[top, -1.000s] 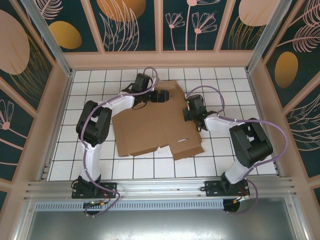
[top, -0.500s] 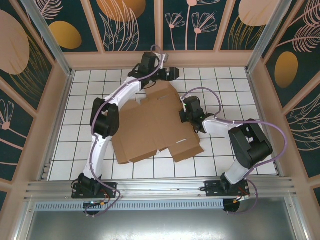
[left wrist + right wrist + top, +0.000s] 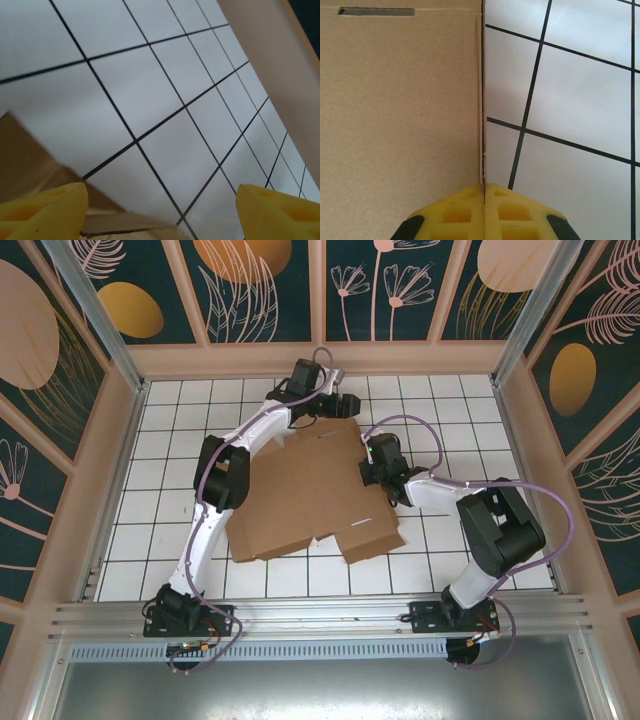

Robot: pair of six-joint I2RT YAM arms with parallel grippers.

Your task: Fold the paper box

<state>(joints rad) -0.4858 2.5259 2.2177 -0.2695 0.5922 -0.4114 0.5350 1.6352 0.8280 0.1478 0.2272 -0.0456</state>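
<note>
The paper box (image 3: 310,490) is a flat brown cardboard sheet with flaps, lying mid-table. My right gripper (image 3: 368,472) sits at its right edge. In the right wrist view the yellow fingers (image 3: 455,210) of that gripper (image 3: 484,187) are pressed together, with the thin edge of the paper box (image 3: 395,100) running in between them. My left gripper (image 3: 348,403) hovers at the sheet's far edge. The left wrist view shows it (image 3: 160,214) open, fingertips (image 3: 42,210) wide apart over white tiles, with a corner of the paper box (image 3: 30,165) low on the left.
The white tiled table (image 3: 180,440) is boxed in by a pale wooden wall (image 3: 320,358), which stands close behind the left gripper and shows as a wall (image 3: 270,45) in its wrist view. An aluminium rail (image 3: 320,615) runs along the near edge.
The left arm stretched out from over the sheet's far part to beyond its far edge, then came back slightly. The right gripper has stayed shut on the right edge.
</note>
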